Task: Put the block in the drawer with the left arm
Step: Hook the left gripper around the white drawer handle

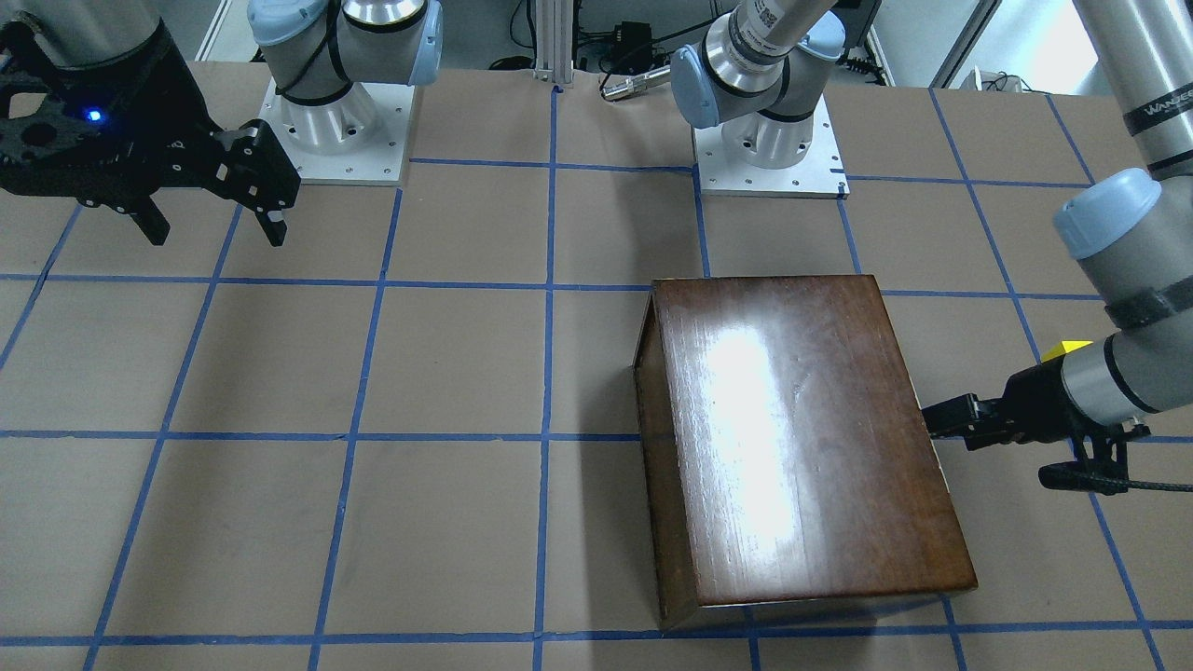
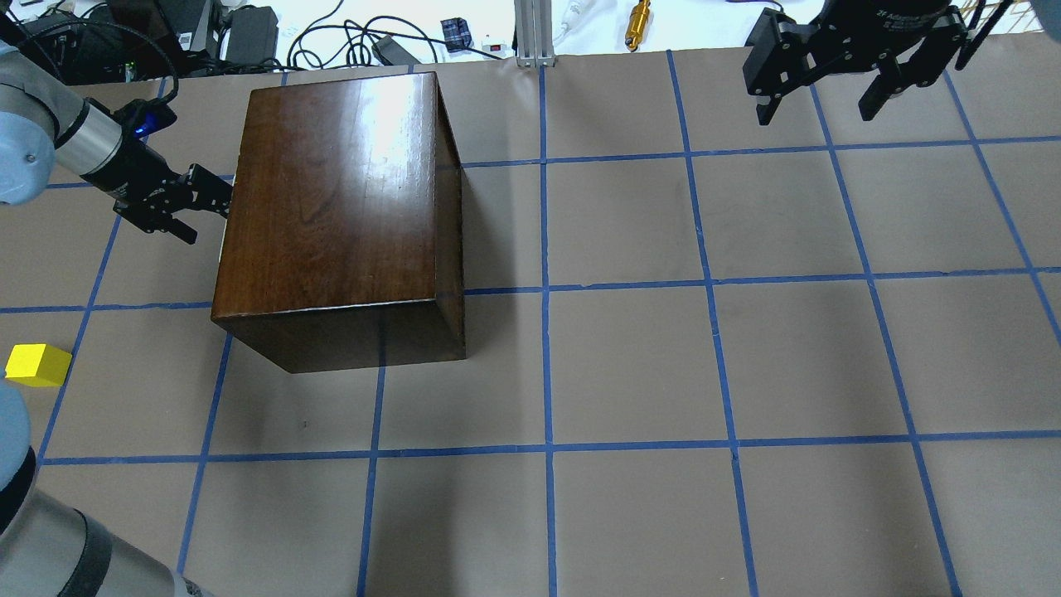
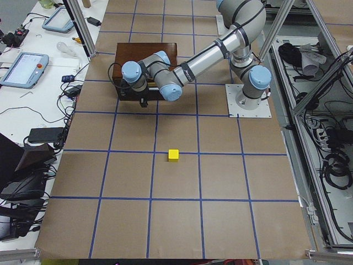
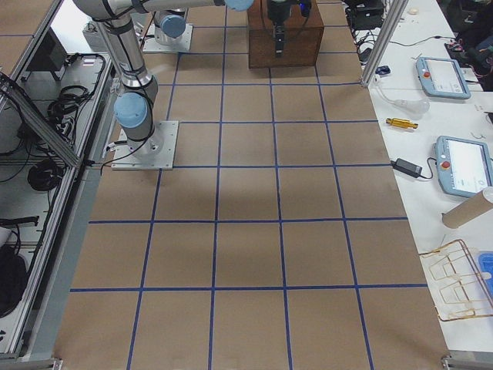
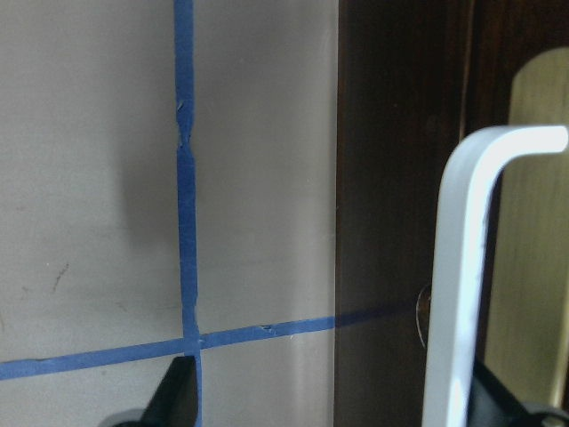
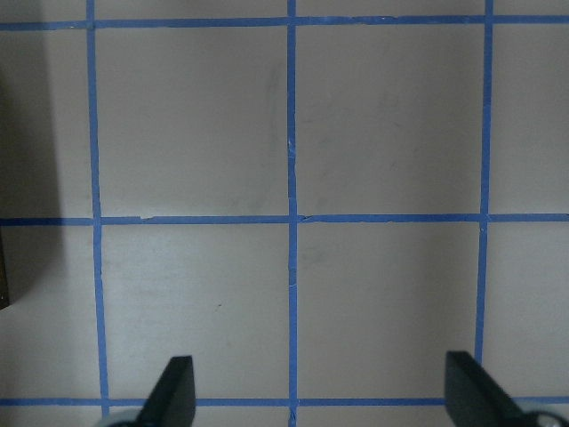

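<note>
drawer (image 5: 400, 222) shut in box (image 2: 331, 191), block (image 2: 37, 365) out on desk (image 2: 663, 373); left end effector (image 2: 205, 214) spread astride handle (image 5: 458, 267), right end effector (image 2: 816, 112) spread.

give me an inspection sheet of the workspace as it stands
surface: brown paper table with blue tape grid
job's things: yellow block on the table, apart from the wooden box; drawer looks shut
clutter: nothing seen
end effectors: left end effector open, straddling the drawer handle; right end effector open, raised, empty
cables: ribbed black cable at left wrist
surroundings: teach pendants on side bench
</note>
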`<state>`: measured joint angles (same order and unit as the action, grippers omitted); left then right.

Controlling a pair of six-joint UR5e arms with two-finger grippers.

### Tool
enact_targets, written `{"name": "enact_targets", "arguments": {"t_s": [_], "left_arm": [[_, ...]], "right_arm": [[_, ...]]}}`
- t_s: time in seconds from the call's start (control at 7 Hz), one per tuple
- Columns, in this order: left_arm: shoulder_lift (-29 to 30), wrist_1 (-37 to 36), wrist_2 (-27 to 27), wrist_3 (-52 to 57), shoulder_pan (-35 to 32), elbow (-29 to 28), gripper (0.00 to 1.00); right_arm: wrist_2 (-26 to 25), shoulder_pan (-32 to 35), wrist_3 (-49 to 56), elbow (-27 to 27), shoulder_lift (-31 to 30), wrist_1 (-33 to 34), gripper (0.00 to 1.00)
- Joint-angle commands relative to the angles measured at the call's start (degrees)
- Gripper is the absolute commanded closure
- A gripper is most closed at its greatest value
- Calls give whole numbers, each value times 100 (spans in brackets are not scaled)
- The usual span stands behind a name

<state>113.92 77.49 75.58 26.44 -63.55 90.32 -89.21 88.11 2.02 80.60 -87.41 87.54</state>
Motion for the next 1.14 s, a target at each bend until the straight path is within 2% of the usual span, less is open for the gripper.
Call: {"name": "enact_targets", "arguments": {"t_s": [0.0,1.0], "left_arm": [[-19,-14,36,19,27,-14,0],[-19,-58,36,292,298,20,0]], "right_arm": [[9,5,0,0,-4,0,0],[0,5,0,0,-4,0,0]]}}
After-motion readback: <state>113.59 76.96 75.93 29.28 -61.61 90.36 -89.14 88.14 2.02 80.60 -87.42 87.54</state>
